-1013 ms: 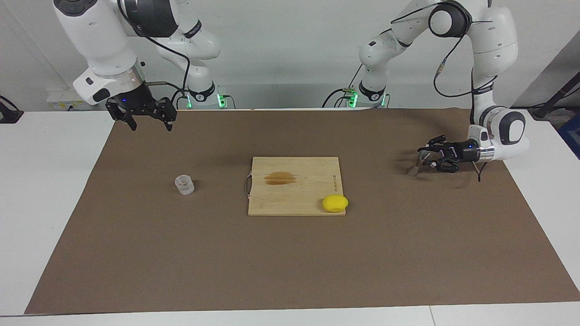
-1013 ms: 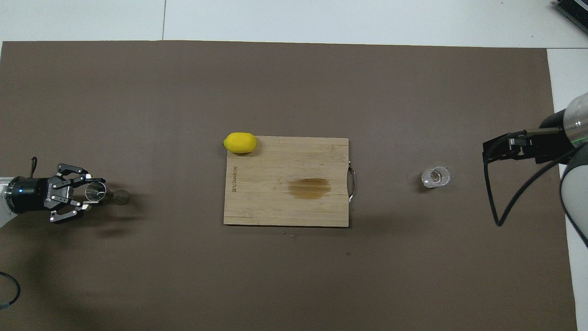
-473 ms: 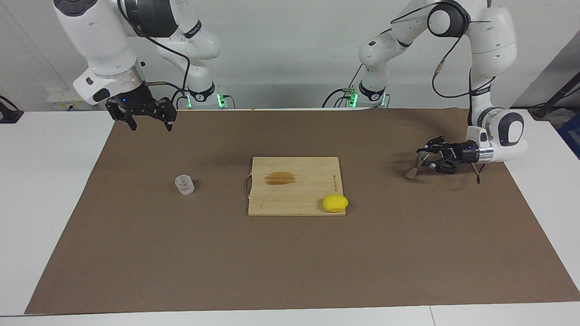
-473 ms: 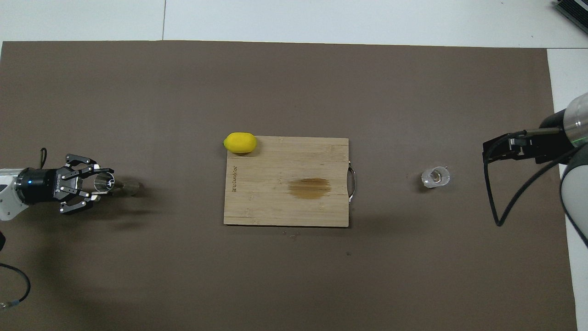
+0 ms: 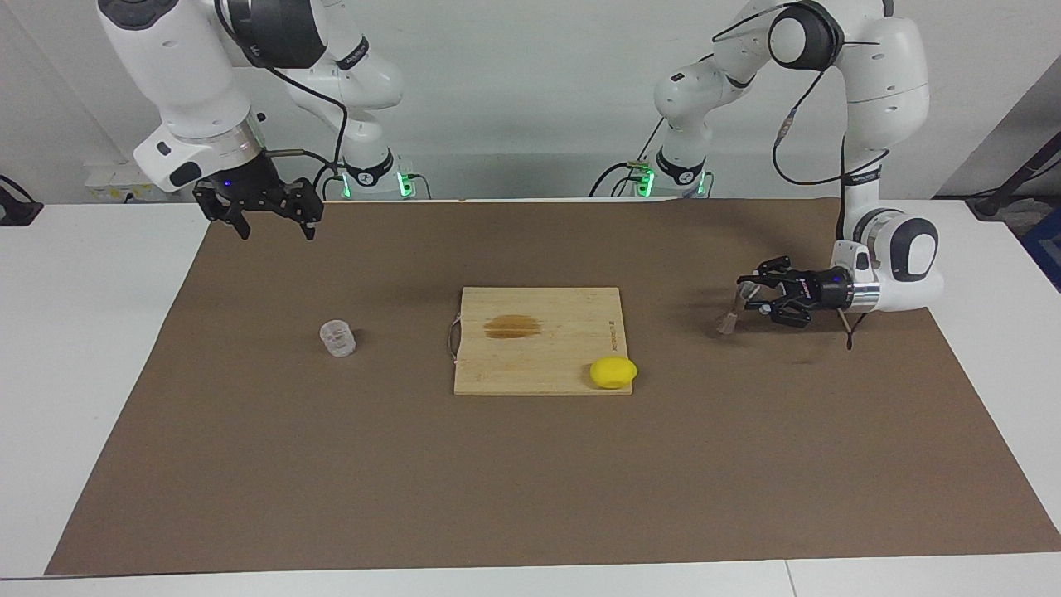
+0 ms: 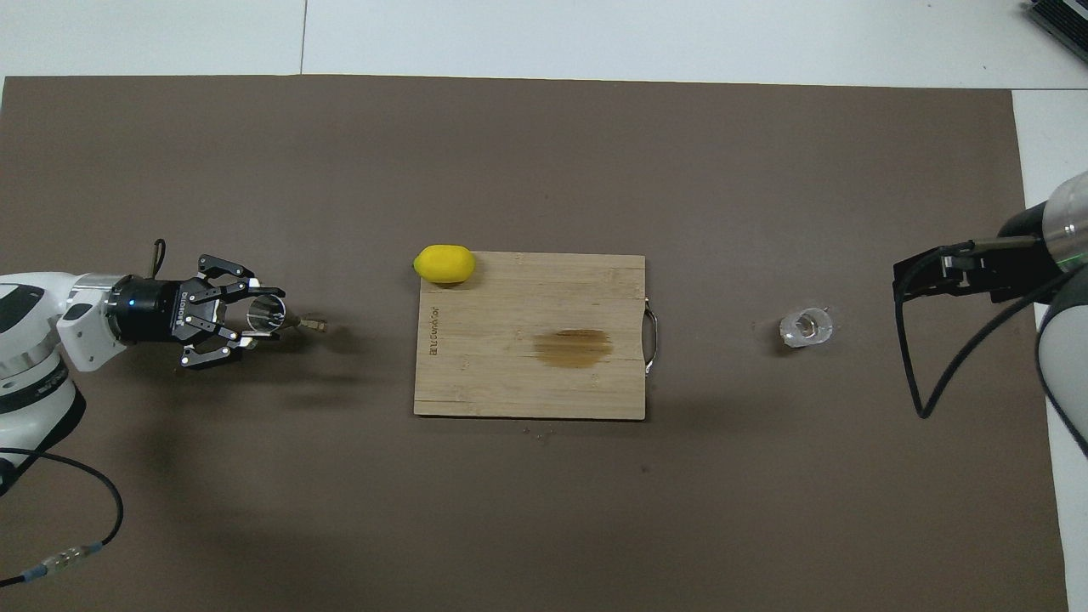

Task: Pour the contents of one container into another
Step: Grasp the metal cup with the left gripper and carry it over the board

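My left gripper, clamped on the metal jigger and holding it tilted well above the mat, has slid inward from the left arm's end of the table toward the cutting board over the last second. I read that as carrying the jigger toward the cutting board, while the glass tumbler stands untouched near the right arm's end, so no pour has begun. My right gripper waits high with fingers spread wide and empty; count: one jigger, one tumbler, one board, one lemon on the board's corner.
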`<state>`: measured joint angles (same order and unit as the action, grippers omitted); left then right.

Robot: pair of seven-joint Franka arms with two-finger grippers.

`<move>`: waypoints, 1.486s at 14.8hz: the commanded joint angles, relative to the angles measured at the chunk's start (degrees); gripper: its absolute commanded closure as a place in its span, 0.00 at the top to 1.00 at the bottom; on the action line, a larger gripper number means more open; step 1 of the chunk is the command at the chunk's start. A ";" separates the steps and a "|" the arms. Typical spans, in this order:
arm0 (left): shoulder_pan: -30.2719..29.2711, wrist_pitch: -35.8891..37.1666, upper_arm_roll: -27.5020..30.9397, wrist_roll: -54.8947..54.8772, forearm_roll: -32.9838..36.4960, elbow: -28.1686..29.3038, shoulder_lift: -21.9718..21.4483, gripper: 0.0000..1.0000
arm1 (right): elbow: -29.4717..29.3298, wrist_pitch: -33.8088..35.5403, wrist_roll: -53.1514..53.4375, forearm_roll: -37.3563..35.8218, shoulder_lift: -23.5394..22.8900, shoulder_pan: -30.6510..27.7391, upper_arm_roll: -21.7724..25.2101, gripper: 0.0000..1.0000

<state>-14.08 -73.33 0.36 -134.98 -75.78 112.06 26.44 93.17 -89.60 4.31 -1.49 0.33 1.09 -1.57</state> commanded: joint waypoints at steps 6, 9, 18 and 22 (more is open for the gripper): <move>9.41 -6.11 1.04 1.12 -8.93 6.14 -4.90 0.36 | 1.23 -0.14 -1.23 0.96 1.25 -0.74 -0.19 1.00; 13.28 -10.24 1.04 1.65 -13.15 9.74 -8.23 0.37 | 1.23 -0.05 -1.49 0.96 1.25 -0.74 -0.19 1.00; 30.32 -24.47 1.04 -1.85 -33.96 16.43 -11.59 0.44 | 1.32 -1.11 16.66 1.05 0.99 -0.82 -0.10 1.00; 39.11 -32.91 1.13 -7.21 -43.82 16.44 -10.97 0.42 | 1.67 -2.51 32.67 4.11 -0.33 -3.36 -0.10 1.00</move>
<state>21.07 -102.63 0.36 -138.92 -115.30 126.64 16.96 93.48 -90.35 31.22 -0.56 0.17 0.28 -1.44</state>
